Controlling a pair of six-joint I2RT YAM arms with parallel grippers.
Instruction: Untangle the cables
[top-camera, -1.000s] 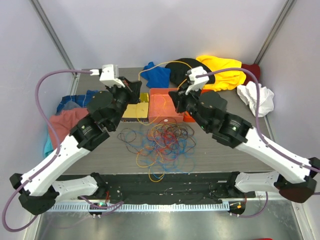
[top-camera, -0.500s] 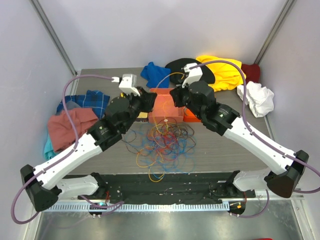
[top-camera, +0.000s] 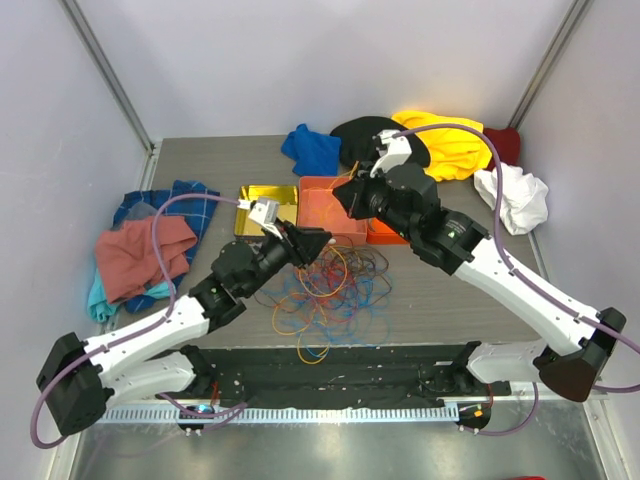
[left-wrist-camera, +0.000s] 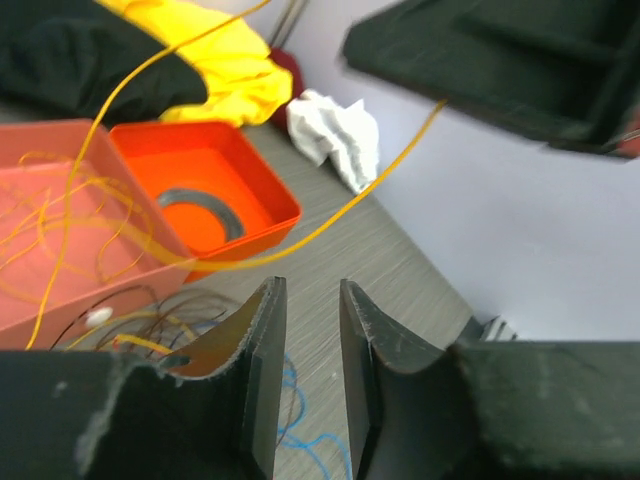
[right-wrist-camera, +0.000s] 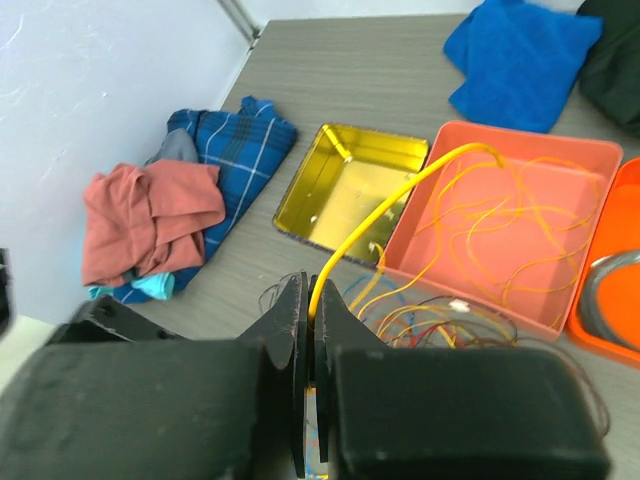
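The cables (top-camera: 330, 290) lie in a loose tangle of orange, blue, red and dark loops on the table in front of the trays. My right gripper (right-wrist-camera: 310, 290) is shut on a yellow cable (right-wrist-camera: 440, 162) that arcs up and over into the salmon tray (right-wrist-camera: 590, 160), where more orange loops lie. In the top view the right gripper (top-camera: 345, 195) hangs over that tray. My left gripper (top-camera: 310, 240) hovers at the tangle's back edge. Its jaws (left-wrist-camera: 305, 285) stand open with nothing between them. The slack yellow cable (left-wrist-camera: 372, 183) crosses in front of them.
Behind the tangle stand a yellow tin (top-camera: 262, 205), the salmon tray (top-camera: 322, 190) and an orange tray (left-wrist-camera: 250, 165) holding a grey ring (left-wrist-camera: 200, 210). Cloths lie around: plaid (right-wrist-camera: 230, 140), red shirt (right-wrist-camera: 150, 210), blue (right-wrist-camera: 520, 50), yellow (top-camera: 445, 140), white (top-camera: 512, 195).
My left arm has swung from the back near the yellow tin down to the tangle, and its jaws have gone from shut to open. The right gripper stays shut on the yellow cable.
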